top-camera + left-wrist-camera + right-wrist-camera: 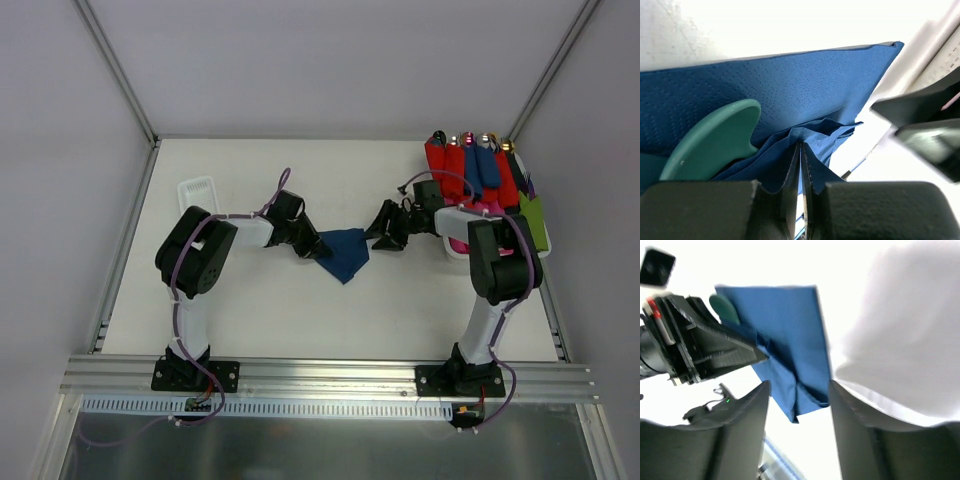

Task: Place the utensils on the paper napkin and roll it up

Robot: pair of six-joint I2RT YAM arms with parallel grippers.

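Observation:
The navy paper napkin (345,253) is in mid-table, partly folded, with its left edge bunched up. My left gripper (318,247) is shut on that bunched fold (805,137), the jaws pressed together with paper between them. The teal end of a utensil (715,140) lies on the napkin just left of the fingers, and it also shows in the right wrist view (722,307). My right gripper (378,235) stands open at the napkin's right side. In its own view the napkin (790,325) hangs beyond the fingertips (799,390), with nothing held between them.
Several rolled bundles (480,165) in red and blue lie at the back right, beside a green stack (535,220). A white tray (197,188) sits at the back left. A white container (458,247) is under the right arm.

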